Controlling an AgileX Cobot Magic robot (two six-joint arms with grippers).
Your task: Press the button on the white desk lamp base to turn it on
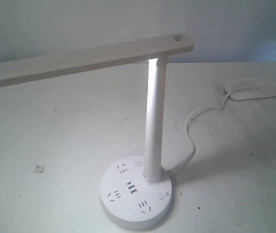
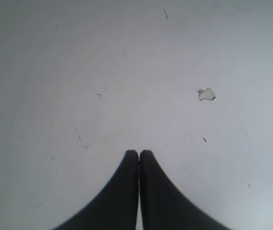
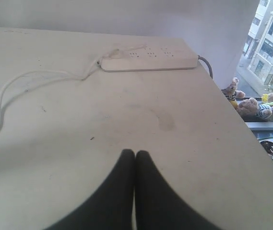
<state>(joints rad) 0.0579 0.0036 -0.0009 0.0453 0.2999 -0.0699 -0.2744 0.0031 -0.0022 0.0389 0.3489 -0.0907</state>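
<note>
The white desk lamp with its long flat bar head [image 1: 89, 57] stands near the middle of the pale scuffed bench [image 1: 55, 141]; its round flat white disc base [image 1: 128, 217] sits at the near edge; the tiny round white button [image 1: 160, 197] beside a faint sun mark lies on the near right of the disc, and a similar plain round button [image 1: 138, 163] lies on the far side, just left of the slim white pole [image 1: 154, 121]. The left pincer [image 2: 139, 154] has its black fingers pressed together on nothing, over bare bench near a small grey chip [image 2: 206, 94]; the right pincer [image 3: 135, 153] is likewise closed and empty, facing the oblong white power strip [image 3: 148, 60] at the far right and the thin white cord [image 3: 11, 88]. The main risk is landing on the plain button, or on the dark socket slots between them, since the target is tiny; a slanted push could slide the light disc or tug the cord; the overhanging head could foul an arm. Neither pincer shows in the exterior view and neither wrist view shows the disc; the head is cut off at the left; the sun mark is barely legible; a bright glare on the pole under the head makes it hard to tell whether the lamp is lit.
</note>
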